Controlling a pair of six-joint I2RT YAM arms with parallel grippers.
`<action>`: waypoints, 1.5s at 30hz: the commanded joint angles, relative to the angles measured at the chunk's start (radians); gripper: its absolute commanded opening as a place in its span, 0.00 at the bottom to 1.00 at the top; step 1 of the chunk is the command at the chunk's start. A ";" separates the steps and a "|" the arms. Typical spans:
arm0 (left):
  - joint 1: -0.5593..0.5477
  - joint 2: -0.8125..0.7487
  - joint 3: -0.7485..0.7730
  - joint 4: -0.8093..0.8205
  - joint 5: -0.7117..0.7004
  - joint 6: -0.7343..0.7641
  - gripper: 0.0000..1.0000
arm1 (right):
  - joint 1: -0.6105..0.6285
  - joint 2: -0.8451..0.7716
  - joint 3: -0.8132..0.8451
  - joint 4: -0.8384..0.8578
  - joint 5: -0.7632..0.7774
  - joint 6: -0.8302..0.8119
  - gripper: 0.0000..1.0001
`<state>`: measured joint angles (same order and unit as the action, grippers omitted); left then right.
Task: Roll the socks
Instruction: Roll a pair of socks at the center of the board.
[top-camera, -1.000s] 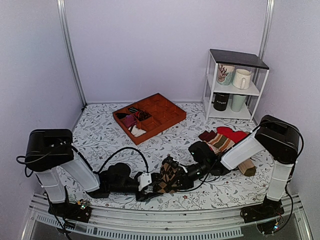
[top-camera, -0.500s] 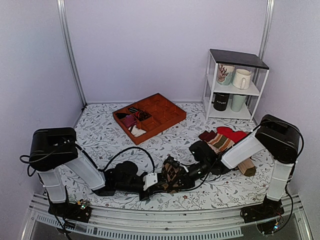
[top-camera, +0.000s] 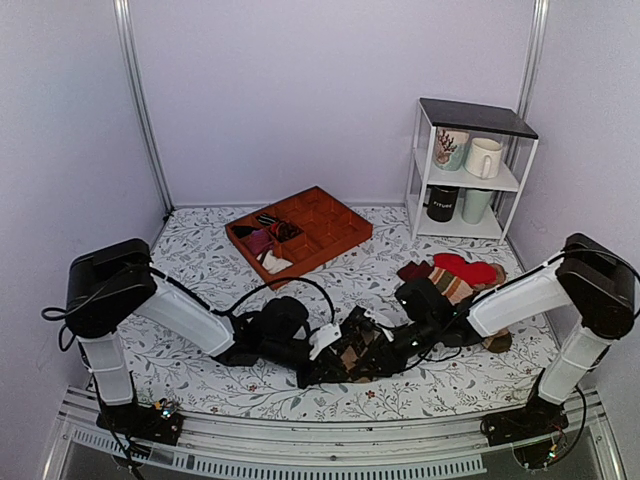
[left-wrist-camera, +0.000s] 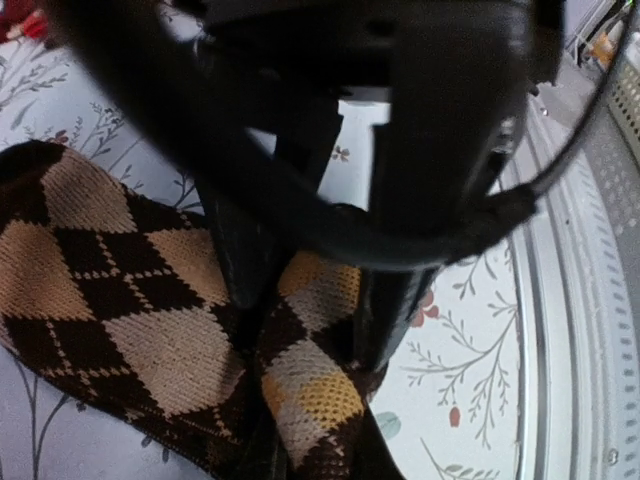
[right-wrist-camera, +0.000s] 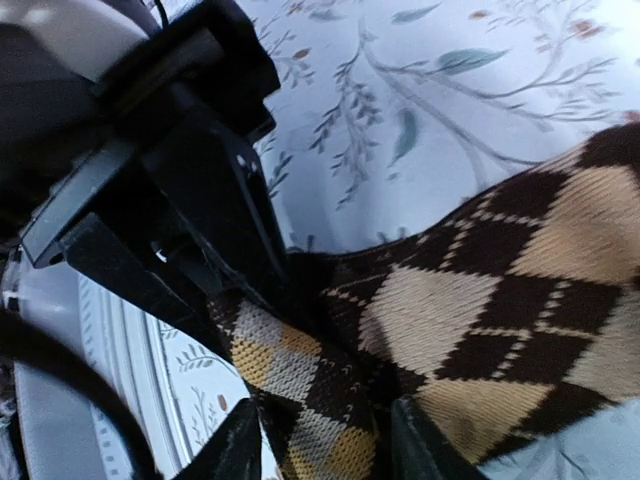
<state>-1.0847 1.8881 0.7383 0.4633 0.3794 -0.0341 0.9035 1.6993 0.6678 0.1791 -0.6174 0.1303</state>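
Brown argyle socks (left-wrist-camera: 130, 330) — crumpled, near edge

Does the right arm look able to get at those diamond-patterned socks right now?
Likely yes: the right tool sits on the socks, fabric between its fingers, with nothing in its way.

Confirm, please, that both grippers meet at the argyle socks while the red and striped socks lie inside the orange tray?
Not quite: the top external view shows the red and striped socks on the table, right of the orange tray. The left gripper and right gripper do meet at the argyle socks.
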 joint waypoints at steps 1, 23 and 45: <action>0.040 0.114 0.023 -0.402 0.053 -0.141 0.00 | 0.015 -0.189 -0.046 -0.004 0.168 -0.029 0.48; 0.117 0.292 0.119 -0.530 0.243 -0.188 0.00 | 0.043 -0.180 -0.261 0.385 0.158 -0.113 0.55; 0.128 0.208 0.096 -0.392 0.174 -0.173 0.19 | 0.113 0.031 -0.141 0.189 0.181 -0.059 0.14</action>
<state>-0.9413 2.0377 0.9184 0.2859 0.7944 -0.2115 0.9939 1.6875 0.5194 0.4751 -0.4206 0.0154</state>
